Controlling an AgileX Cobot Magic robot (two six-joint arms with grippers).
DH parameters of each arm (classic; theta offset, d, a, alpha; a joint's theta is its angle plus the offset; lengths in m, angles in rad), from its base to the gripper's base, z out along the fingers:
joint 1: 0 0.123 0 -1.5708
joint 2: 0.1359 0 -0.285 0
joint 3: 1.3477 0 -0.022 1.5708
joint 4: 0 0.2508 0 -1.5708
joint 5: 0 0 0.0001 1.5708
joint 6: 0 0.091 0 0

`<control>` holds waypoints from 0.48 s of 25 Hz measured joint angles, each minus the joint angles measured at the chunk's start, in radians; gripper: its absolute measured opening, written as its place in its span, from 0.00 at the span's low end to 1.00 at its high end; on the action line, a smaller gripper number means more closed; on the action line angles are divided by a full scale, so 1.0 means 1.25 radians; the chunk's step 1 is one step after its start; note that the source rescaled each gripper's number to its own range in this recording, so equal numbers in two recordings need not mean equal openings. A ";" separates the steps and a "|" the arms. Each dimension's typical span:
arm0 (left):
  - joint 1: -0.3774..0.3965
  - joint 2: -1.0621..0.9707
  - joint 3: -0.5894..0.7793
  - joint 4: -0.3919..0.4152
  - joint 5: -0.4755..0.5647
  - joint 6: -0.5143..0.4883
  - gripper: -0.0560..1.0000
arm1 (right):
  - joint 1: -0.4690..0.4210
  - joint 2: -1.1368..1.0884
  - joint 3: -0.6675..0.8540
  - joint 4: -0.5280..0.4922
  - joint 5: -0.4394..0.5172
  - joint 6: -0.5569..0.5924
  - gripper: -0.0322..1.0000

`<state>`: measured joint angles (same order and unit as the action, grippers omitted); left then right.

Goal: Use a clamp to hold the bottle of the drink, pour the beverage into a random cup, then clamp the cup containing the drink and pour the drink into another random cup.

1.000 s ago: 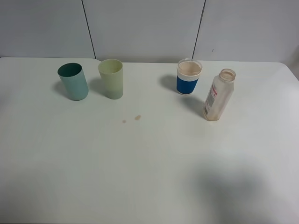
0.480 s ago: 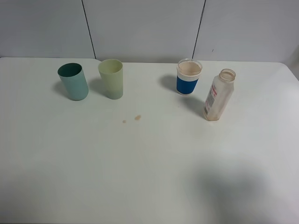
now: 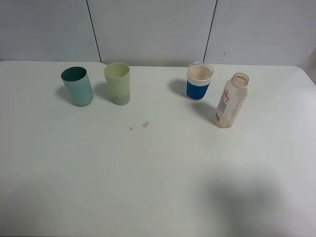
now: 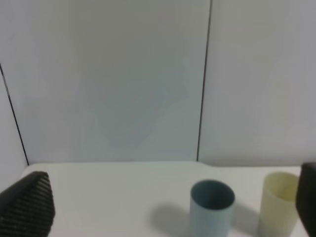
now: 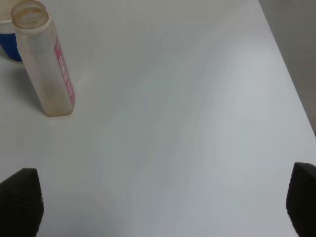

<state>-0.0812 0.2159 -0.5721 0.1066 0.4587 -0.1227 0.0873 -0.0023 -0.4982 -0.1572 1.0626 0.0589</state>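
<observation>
The clear uncapped bottle [image 3: 230,101] with a red label stands at the right and looks nearly empty. Beside it to the left, a blue-and-white cup [image 3: 199,81] holds beige drink. A teal cup [image 3: 77,87] and a pale green cup [image 3: 117,84] stand at the back left. Neither gripper shows in the exterior high view. My left gripper [image 4: 168,207] is open and empty, facing the teal cup [image 4: 212,207] and the pale green cup [image 4: 279,202] from a distance. My right gripper [image 5: 160,202] is open and empty, well short of the bottle [image 5: 44,64] and the blue cup [image 5: 7,42].
Two small beige drops [image 3: 145,124] lie on the white table [image 3: 158,173] in front of the pale green cup. A grey panelled wall [image 3: 153,29] stands behind the table. The table's right edge [image 5: 291,98] shows in the right wrist view.
</observation>
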 joint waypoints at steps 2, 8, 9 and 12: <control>0.000 -0.036 0.000 -0.009 0.031 0.002 1.00 | 0.000 0.000 0.000 0.000 0.000 0.000 1.00; 0.000 -0.129 0.000 -0.015 0.210 0.003 1.00 | 0.000 0.000 0.000 0.000 0.000 0.000 1.00; 0.000 -0.144 0.000 -0.015 0.237 0.003 1.00 | 0.000 0.000 0.000 0.000 0.000 0.000 1.00; 0.000 -0.174 0.000 -0.017 0.304 0.003 1.00 | 0.000 0.000 0.000 0.000 0.000 0.000 1.00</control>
<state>-0.0812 -0.0012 -0.5721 0.0859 0.8381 -0.1187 0.0873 -0.0023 -0.4982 -0.1572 1.0626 0.0589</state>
